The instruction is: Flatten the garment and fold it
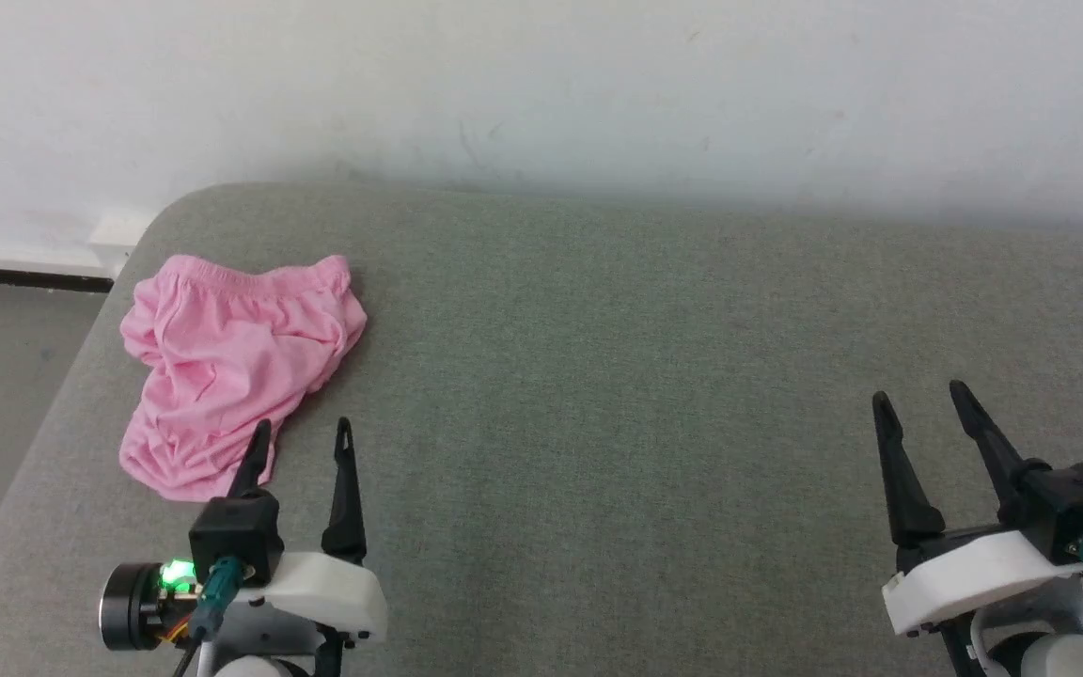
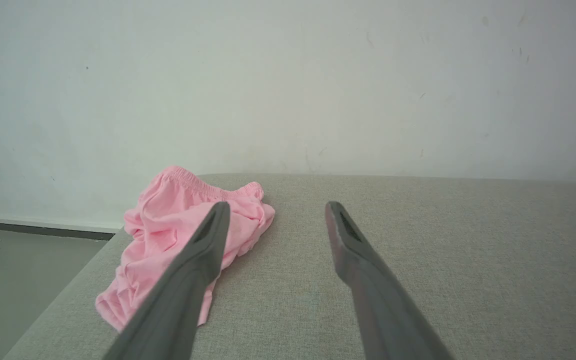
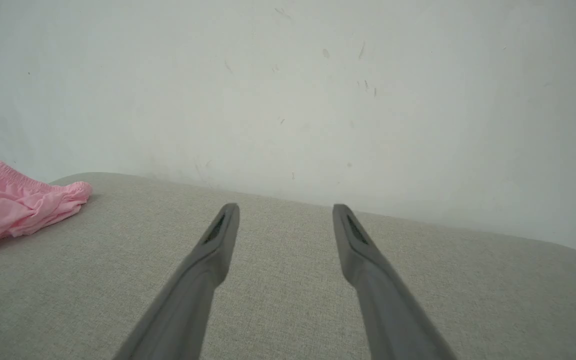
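Grey woven cushion (image 1: 598,376); crumpled pink garment (image 1: 231,357); left end effector (image 1: 304,425), right end effector (image 1: 918,391) spread, empty.

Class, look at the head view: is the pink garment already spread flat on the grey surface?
No, the garment lies crumpled and wrinkled near the left edge of the grey surface.

One pair of crumpled light-pink soft cotton shorts (image 1: 231,357) is lying in view, showing one gathered elastic waistband (image 1: 259,275). One broad grey fabric-covered surface (image 1: 598,376) with a rounded corner is stretching beneath it. Two white-bodied grippers are showing, the left gripper (image 1: 304,425) and the right gripper (image 1: 918,393), each carrying two long dark tapered fingers (image 1: 346,489), making four in all. One small green light (image 1: 177,571) is glowing. One plain white wall (image 1: 541,85) is standing behind.
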Controlling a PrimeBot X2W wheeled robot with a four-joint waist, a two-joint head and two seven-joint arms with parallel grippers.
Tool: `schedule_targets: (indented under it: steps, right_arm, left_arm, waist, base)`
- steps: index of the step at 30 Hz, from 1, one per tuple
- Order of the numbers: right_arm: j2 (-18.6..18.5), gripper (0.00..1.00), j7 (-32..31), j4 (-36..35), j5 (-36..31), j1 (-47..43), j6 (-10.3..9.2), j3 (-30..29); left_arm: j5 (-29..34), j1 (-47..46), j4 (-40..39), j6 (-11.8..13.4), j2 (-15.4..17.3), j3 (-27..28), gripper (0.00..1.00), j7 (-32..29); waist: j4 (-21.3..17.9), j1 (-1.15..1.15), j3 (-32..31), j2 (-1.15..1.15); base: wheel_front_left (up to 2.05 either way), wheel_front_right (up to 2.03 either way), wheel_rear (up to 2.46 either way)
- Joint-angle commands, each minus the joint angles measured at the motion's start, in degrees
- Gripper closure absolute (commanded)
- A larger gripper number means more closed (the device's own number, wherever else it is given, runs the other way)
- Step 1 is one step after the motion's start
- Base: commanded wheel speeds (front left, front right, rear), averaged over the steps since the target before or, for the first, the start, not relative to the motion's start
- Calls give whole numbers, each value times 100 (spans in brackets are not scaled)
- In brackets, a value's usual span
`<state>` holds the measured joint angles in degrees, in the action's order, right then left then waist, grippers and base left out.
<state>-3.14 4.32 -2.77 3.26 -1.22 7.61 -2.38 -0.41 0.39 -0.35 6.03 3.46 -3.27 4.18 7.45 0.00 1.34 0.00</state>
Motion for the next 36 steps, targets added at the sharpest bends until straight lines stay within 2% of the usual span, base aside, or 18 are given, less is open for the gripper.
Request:
schedule_targets:
  steps: [1,36]
  right_arm:
    - [9,0,67,-47,74,-34,-4,-27]
    - [16,0,486,-246,214,-125,-7,-193]
  left_arm:
    - [-16,-136,-17,53,37,-22,0,80]
    - [-64,-234,52,520,-1,-42,0,500]
  waist:
    - [106,0,21,0]
    - [1289,0,188,0]
  base:
    - [0,0,0]
    - [0,0,0]
